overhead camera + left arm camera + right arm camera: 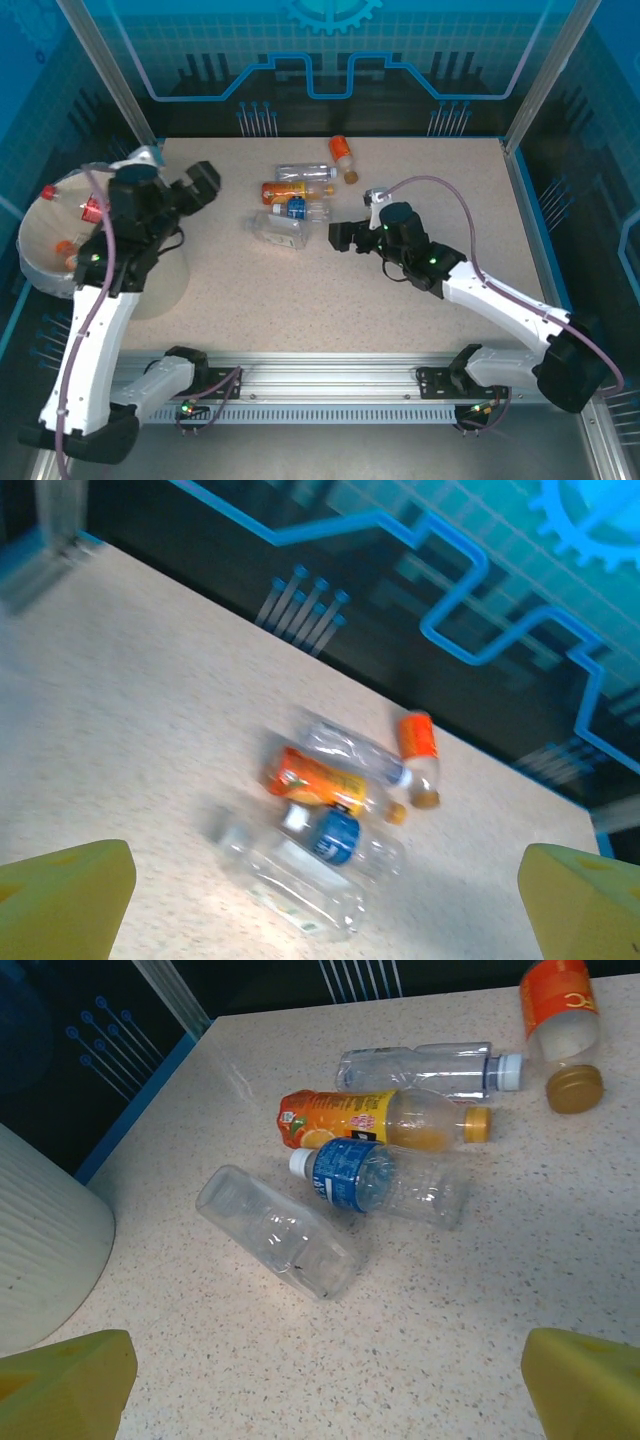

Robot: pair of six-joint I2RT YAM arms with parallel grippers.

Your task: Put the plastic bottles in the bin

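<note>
Five plastic bottles [285, 190] are left lying on the table [430, 290], so the task is judged to be partly done, with a good share still to be carried out. The bin [40, 275] is seen at the left edge of the table, under the left arm [95, 320]. Inside it a few bottles can be made out by a red cap, a red label and an orange label; how many lie deeper cannot be told, as the arm covers part of the opening. Four of the five are gathered in a loose cluster near the middle of the table: a clear bottle with a pale cap [420, 1065], an orange-labelled bottle [370, 1120] just beside it, a blue-labelled bottle [385, 1180] touching that one, and a squarish clear bottle [275, 1230] nearest the bin. The fifth, an orange bottle with a brown cap [560, 1015], lies a little apart toward the far edge. The left gripper [198, 186] is held above the table just beside the bin, its yellow fingers [65, 890] spread wide with nothing between them. The right gripper [342, 238] is placed near the cluster on its right side, its fingers [70, 1380] likewise spread wide and empty. No bottle is touched by either gripper, so a fresh pick is judged to be called for next.
</note>
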